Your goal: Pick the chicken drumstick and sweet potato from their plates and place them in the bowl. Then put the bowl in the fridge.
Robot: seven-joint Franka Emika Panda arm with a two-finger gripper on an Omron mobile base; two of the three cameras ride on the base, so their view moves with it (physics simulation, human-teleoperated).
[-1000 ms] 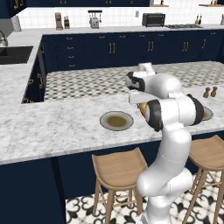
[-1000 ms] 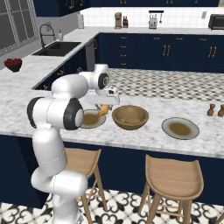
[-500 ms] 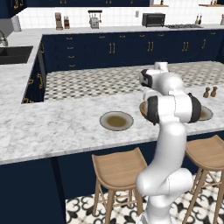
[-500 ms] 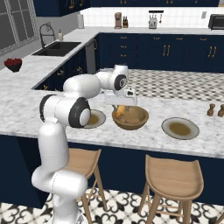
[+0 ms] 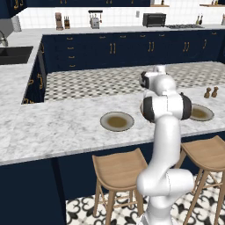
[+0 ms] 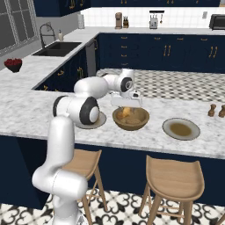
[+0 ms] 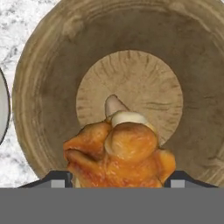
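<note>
While over the bowl, fingers flank the chicken drumstick — gripped

**Hidden and cut-off parts**
The round deep wooden bowl ran past the hand view's top and right edges; the golden-orange lumpy chicken drumstick hid its near wall, and the drumstick's underside was cut off below.

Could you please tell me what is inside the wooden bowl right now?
The sweet potato is on the bowl's floor; the chicken drumstick hangs over it in the pincer. The drumstick hides the floor beneath it.
</note>
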